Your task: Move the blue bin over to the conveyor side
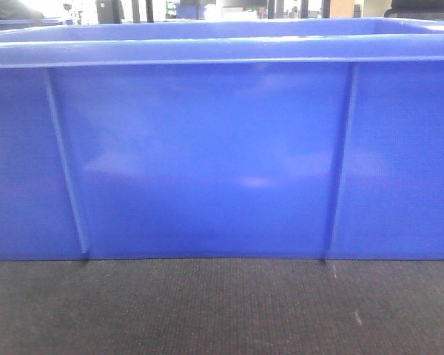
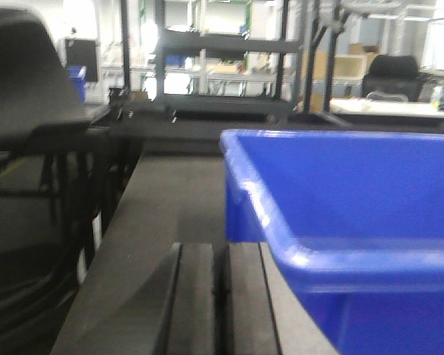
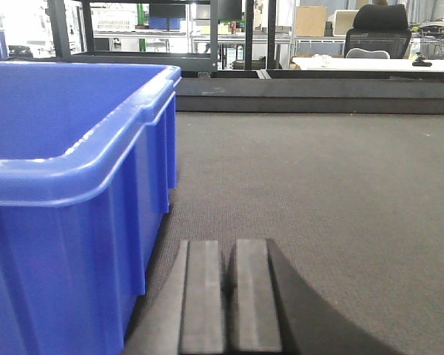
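The blue bin (image 1: 207, 159) sits on the dark grey conveyor belt (image 3: 318, 192). The left end effector (image 2: 218, 296) lies just left of it, the right end effector (image 3: 228, 296) just right; both pinched closed, empty.

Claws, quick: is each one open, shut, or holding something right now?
Left claw: shut, holding nothing, beside the blue bin corner.
Right claw: shut, holding nothing, over the belt beside the bin.
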Robot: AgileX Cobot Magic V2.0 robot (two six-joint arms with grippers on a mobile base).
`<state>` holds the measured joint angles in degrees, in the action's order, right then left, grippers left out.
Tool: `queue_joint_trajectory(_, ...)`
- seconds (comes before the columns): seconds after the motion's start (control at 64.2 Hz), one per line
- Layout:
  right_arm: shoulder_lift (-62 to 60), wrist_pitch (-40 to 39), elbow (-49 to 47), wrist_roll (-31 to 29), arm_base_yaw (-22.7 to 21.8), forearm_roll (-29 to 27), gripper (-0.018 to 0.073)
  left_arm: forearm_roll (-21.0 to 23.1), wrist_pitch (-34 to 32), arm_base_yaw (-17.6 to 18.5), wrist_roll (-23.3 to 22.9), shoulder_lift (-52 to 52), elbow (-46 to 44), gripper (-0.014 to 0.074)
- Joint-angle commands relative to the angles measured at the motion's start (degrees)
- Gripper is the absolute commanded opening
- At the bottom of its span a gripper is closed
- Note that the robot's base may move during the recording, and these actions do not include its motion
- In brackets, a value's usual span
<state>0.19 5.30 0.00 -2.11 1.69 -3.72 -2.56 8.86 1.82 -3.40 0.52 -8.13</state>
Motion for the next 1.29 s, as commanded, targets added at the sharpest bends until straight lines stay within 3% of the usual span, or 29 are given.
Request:
queue_joint_trajectory(0.0, -0.19, -0.64, 0.0, -0.45, -0.29, 0.6, -0.0088, 2.13, -2.33, -2.19, 2.32, -0.52, 3.07, -0.0009)
queue_joint_trajectory(0.187, -0.19, -0.64, 0.0, -0.45, -0.29, 0.6, -0.0088, 1.87, -2.93, -4.44, 2.32, -0.52, 7.89, -0.0009)
queue_joint_trajectory(0.265, -0.19, -0.64, 0.0, -0.45, -0.29, 0.6, -0.0088, 1.71, -6.55, -4.44, 2.32, -0.52, 8.13, -0.0009)
queue_joint_trajectory(1.276, -0.19, -0.64, 0.0, -0.45, -0.29, 0.6, -0.0088, 0.41, -7.03, -4.44, 2.32, -0.52, 8.13, -0.0009)
